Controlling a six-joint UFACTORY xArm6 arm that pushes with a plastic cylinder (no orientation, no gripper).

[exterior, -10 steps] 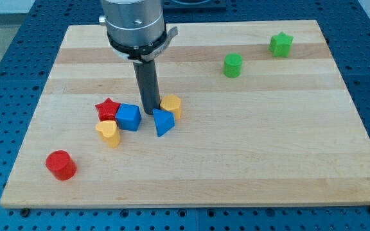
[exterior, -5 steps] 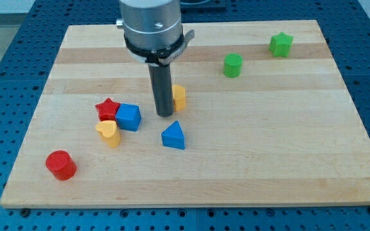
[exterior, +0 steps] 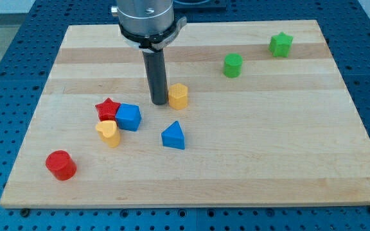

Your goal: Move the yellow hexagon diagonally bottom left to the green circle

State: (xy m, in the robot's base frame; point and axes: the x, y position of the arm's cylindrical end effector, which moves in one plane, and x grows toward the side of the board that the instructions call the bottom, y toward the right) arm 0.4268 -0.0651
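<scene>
Pushing toward the view's upper right looks like the way to go: my tip (exterior: pixel 159 102) sits touching or just beside the yellow hexagon (exterior: pixel 178 95) on its left, no fingers here, just a bare rod. Green circle (exterior: pixel 233 65) is well apart up-right, so stop the hexagon short, below-left of it. Keep the push centred so the block doesn't slip off sideways.

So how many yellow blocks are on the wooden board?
2: the yellow hexagon block beside my tip, on its right; the yellow heart block below the red star block. None seems hidden.
</scene>
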